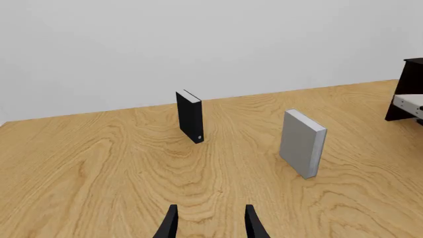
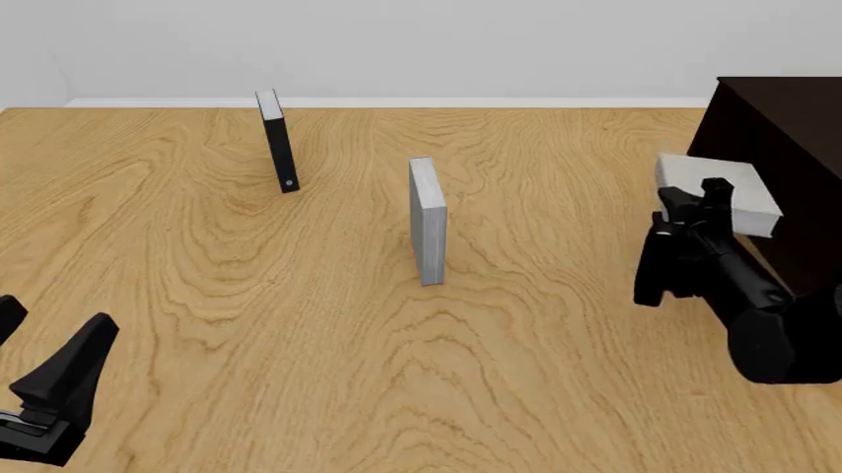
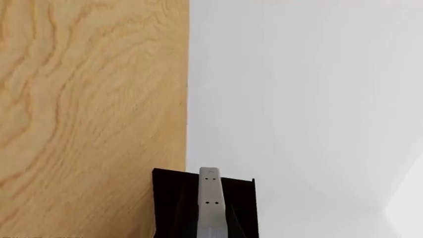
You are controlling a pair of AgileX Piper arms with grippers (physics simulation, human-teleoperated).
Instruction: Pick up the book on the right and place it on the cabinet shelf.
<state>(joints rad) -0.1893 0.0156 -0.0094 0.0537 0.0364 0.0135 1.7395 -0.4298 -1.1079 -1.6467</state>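
Light-grey book [image 2: 721, 195] sits clamped in the right claw [image 2: 695, 212], touching the dark cabinet [image 2: 776, 128] just behind it; left claw [image 1: 210, 220] gapes empty.

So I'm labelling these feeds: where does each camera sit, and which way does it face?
Front view: above, behind the arms, facing forward over the table; shows both arms, right claw at the book.
Left wrist: behind the left claw, facing two upright books.
Right wrist: behind the right claw, rolled sideways, facing the cabinet.
Shared: black book, narrow grey book.
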